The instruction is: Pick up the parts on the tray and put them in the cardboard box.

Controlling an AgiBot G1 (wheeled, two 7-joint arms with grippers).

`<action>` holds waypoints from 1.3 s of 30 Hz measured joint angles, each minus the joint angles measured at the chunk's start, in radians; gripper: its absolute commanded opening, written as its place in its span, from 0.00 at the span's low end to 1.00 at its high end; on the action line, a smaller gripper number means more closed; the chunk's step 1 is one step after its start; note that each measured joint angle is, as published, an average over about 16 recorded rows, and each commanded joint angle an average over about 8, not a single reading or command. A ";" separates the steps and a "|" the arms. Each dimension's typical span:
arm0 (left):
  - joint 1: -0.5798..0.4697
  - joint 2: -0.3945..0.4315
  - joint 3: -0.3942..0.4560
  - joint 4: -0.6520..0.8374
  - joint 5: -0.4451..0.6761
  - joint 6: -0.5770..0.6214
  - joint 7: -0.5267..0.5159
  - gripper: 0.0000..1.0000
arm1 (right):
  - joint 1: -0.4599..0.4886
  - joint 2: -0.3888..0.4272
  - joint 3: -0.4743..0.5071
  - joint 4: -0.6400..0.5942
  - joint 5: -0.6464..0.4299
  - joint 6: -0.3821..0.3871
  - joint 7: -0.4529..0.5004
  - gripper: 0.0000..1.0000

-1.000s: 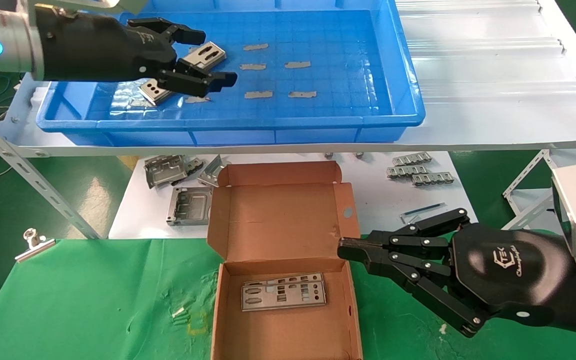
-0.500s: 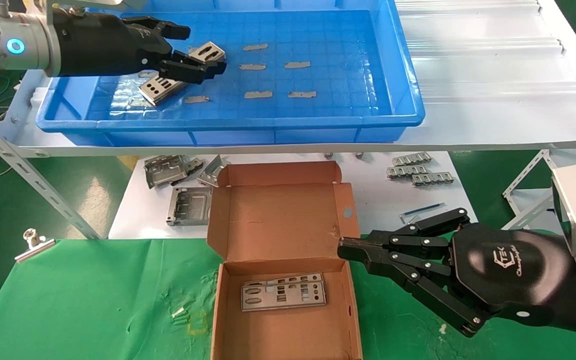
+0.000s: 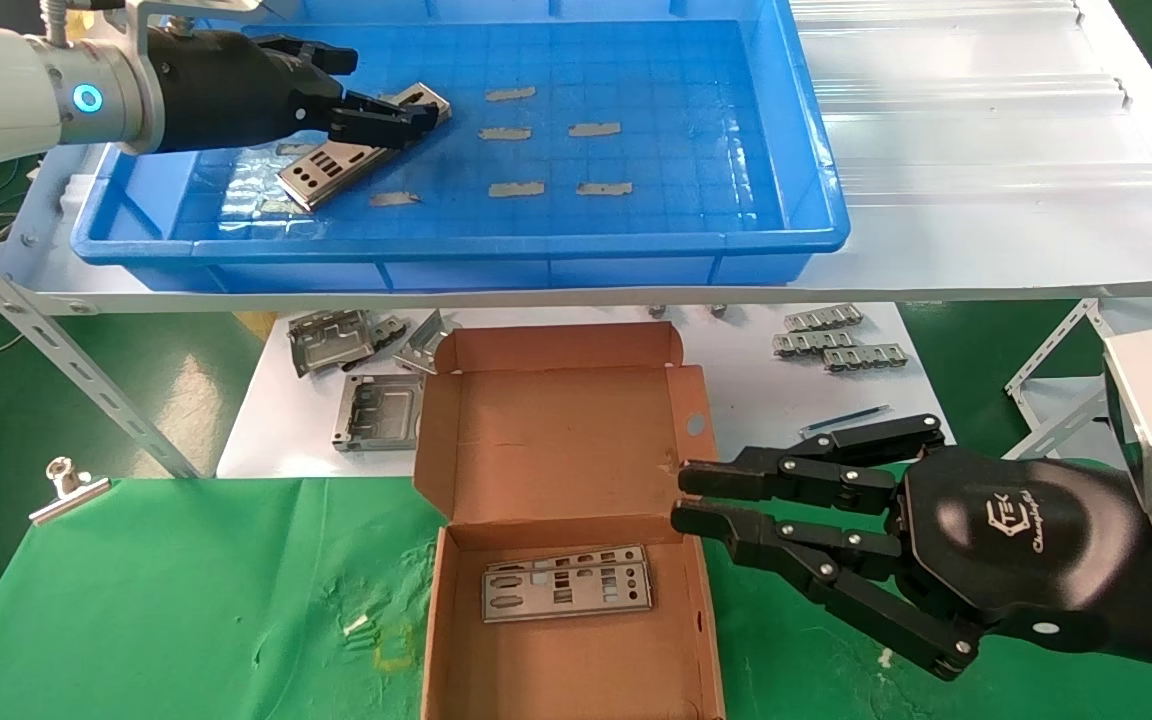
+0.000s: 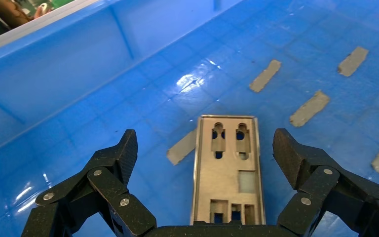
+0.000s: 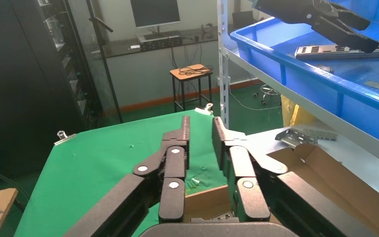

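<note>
— What does the head view give?
— The left gripper (image 3: 381, 95) reaches into the far left of the tray (image 3: 816, 160), its fingers spread over one part (image 3: 361, 150) lying flat on the blue floor. The cardboard box (image 3: 561, 450) stands open on the near side, with two parts (image 3: 566, 587) stacked inside. The right gripper (image 3: 686, 498) hovers just right of the box – fingers slightly parted, holding nothing.
— And the left wrist view?
— The fingers (image 4: 123, 153) straddle the part (image 4: 228, 170), well apart from its edges (whether they touch the floor is hard to say). Small grey strips (image 4: 310, 107) lie beyond.
— The right wrist view?
— Its own fingers (image 5: 177, 148) show a narrow gap – empty. Farther off, the left gripper (image 5: 360, 32) hangs above the part (image 5: 343, 49) in the tray (image 5: 296, 74).
</note>
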 measured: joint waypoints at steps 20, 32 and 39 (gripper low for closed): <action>-0.001 0.007 0.007 0.015 0.010 0.024 -0.006 0.00 | 0.000 0.000 0.000 0.000 0.000 0.000 0.000 1.00; -0.002 0.017 0.009 0.018 0.013 0.014 -0.019 0.00 | 0.000 0.000 0.000 0.000 0.000 0.000 0.000 1.00; 0.000 0.020 0.010 0.018 0.013 0.008 -0.024 0.00 | 0.000 0.000 0.000 0.000 0.000 0.000 0.000 1.00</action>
